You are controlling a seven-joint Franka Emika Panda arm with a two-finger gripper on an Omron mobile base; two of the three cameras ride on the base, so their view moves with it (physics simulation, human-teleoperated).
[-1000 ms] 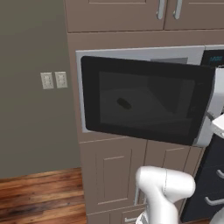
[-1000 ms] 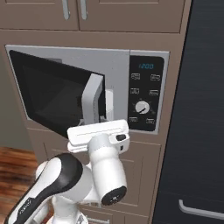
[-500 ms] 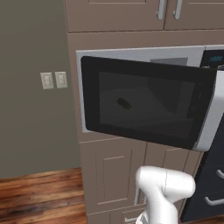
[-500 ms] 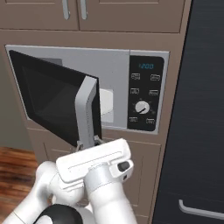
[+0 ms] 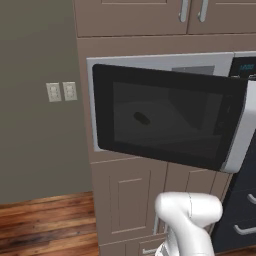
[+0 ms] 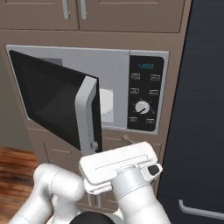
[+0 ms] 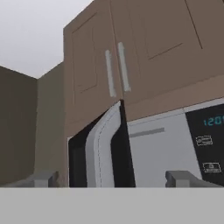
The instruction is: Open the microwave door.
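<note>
Brown cabinets (image 5: 130,17) and a grey wall (image 5: 37,150) frame the left base view, and the door (image 5: 165,117) hangs swung well out from the microwave (image 5: 160,61), its dark window facing us with the pale free edge at the right. Over to the right base view: the same door (image 6: 57,105) seen at an angle, hinged at the left, the light cavity (image 6: 107,105) showing in the gap beside the control panel (image 6: 144,98) with its white knob (image 6: 141,107), while the hand (image 6: 120,168) sits below the door's lower corner, apart from it as far as I can tell (its fingers are hidden here). Now the hand view: door edge (image 7: 107,148) rising between the two fingertips (image 7: 186,178), gripper (image 7: 116,179) spread wide with nothing between its jaws. My read: the door is roughly half open, so the job looks largely done, perhaps with a further swing left.
</note>
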